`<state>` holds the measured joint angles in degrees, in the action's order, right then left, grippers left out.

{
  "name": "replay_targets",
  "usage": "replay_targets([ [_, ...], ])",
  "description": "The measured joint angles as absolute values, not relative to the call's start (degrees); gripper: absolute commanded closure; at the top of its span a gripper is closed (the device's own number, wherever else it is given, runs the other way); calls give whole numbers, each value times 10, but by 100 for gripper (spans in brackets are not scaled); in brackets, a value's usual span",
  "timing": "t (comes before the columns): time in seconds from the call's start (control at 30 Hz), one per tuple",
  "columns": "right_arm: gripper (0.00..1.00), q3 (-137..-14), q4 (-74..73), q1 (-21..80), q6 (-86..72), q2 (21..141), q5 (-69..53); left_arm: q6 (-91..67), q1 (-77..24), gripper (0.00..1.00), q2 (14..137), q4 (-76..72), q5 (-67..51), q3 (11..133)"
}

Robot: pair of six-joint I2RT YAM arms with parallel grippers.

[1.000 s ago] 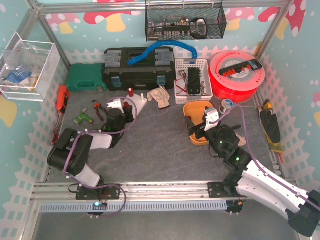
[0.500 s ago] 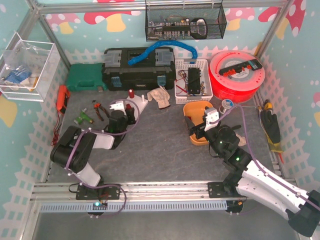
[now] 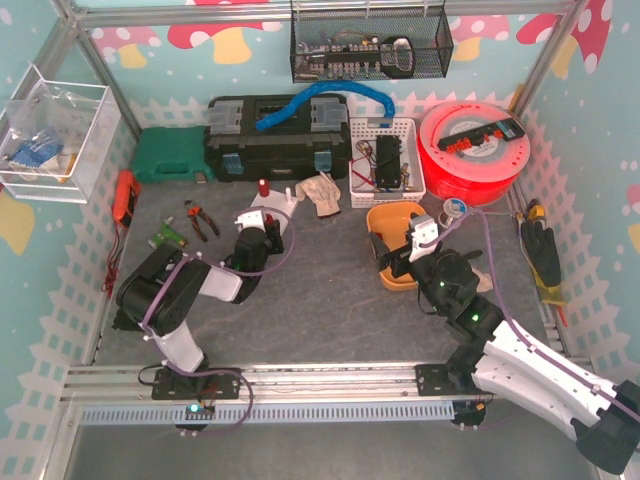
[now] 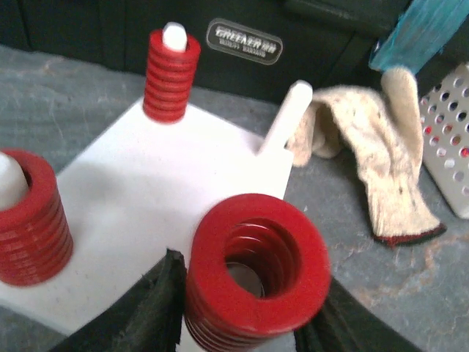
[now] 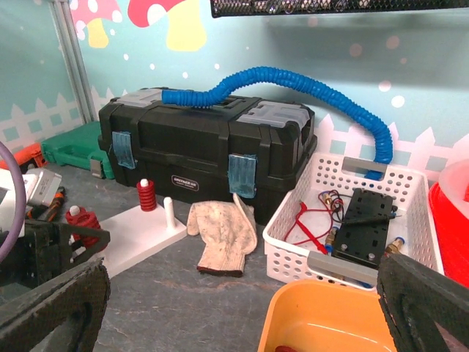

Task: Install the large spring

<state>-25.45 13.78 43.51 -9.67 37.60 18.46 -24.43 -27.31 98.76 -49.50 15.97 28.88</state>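
Left pincer (image 4: 242, 312) pinching large spring (image 4: 256, 268), right pincer (image 5: 238, 304) spread, toolbox badge (image 4: 244, 41) blurred

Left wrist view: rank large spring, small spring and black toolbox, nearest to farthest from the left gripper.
1. Large spring, between the left gripper's fingers.
2. Small spring, on the far peg of the board.
3. Black toolbox, behind the board.

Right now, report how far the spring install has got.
Done: the far spring and the left spring sit on pegs on the base. In hand: the left end effector grips the large spring at the base's near edge. Left: seating it on the bare peg.
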Motion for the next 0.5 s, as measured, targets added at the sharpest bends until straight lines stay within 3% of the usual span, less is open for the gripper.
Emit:
replay_targets([
  [0.3,1,-255,138,434,-97,386,184,-238,-279,47,982,-463,170,288],
  [0.5,1,-255,142,420,-114,416,186,-232,-279,25,903,-411,152,290],
])
